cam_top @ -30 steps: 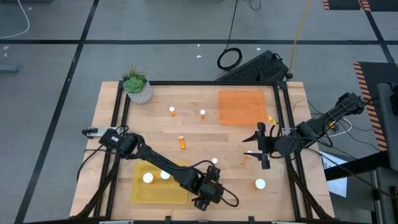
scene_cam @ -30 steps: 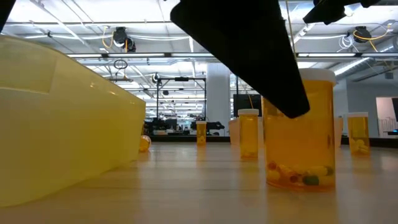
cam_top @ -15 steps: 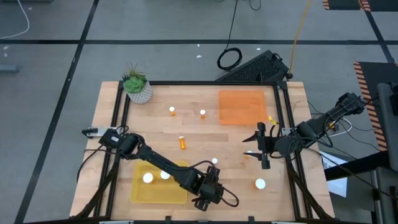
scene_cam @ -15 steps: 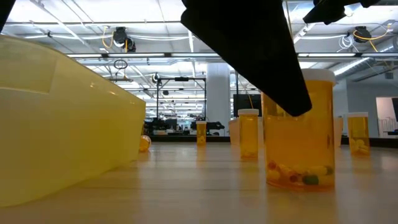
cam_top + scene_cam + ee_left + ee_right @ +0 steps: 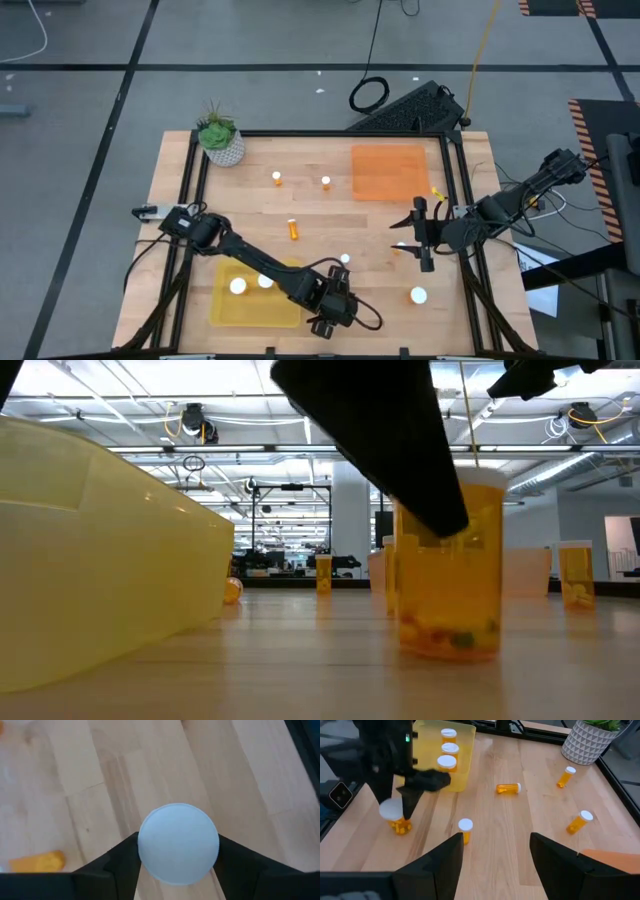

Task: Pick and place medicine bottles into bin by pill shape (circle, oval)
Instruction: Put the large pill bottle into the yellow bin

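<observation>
Left gripper [image 5: 178, 865] was clamped on a wide-capped bottle [image 5: 447, 575] near the front edge of the table, just beside the yellow tray [image 5: 252, 300]; whether the bottle was lifted clear of the wood cannot be told. Right gripper [image 5: 424, 236] hung spread and empty near the orange tray [image 5: 388, 172], which looked empty. Three bottles sat in the yellow tray, the rest scattered on the table [image 5: 330, 215], one lying on its side. Roughly a third done, judging by the layout.
</observation>
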Motion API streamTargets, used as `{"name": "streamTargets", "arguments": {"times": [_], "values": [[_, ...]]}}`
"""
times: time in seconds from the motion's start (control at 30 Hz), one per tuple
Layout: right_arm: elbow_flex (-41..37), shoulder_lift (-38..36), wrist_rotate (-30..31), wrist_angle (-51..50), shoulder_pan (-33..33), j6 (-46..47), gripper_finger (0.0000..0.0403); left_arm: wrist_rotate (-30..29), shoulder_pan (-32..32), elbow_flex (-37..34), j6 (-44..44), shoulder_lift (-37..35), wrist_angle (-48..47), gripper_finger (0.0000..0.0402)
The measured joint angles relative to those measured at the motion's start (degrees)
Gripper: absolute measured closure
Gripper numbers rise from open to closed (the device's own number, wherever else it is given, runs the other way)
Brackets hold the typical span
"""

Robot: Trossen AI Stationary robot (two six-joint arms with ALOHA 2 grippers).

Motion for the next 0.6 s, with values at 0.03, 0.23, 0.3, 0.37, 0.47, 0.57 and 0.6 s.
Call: {"name": "streamTargets", "arguments": {"times": [0.03,0.23,0.3,0.37,0.47,0.57,0.6], "values": [[-0.5,0.0,0.0,0.1,0.0,0.0,0.0181,0.0,0.1,0.0,-0.5,-0.3,0.0,0.0185],[-2.8,0.0,0.0,-0.1,0.0,0.8,0.0181,-1.5,0.1,0.1,-2.8,-3.5,-1.8,0.0184],[-3.0,0.0,0.0,0.2,0.0,0.8,0.0181,-2.0,0.1,0.1,-2.9,-4.6,-1.8,0.0181],[-3.0,0.0,0.0,0.7,0.0,0.8,0.0181,-2.7,0.1,0.1,-3.0,-6.1,-3.3,0.018],[-3.0,0.0,0.0,1.3,0.0,0.5,0.0181,-3.4,0.1,0.1,-4.2,-8.4,-4.5,0.0185],[-3.0,0.0,0.0,2.2,0.0,-0.1,0.0181,-4.5,0.0,0.1,-6.3,-10.4,-6.9,0.0189],[-3.0,0.0,0.0,2.2,0.0,-0.3,0.0181,-4.8,-0.2,0.1,-7.2,-11.0,-8.1,0.0189]]}}
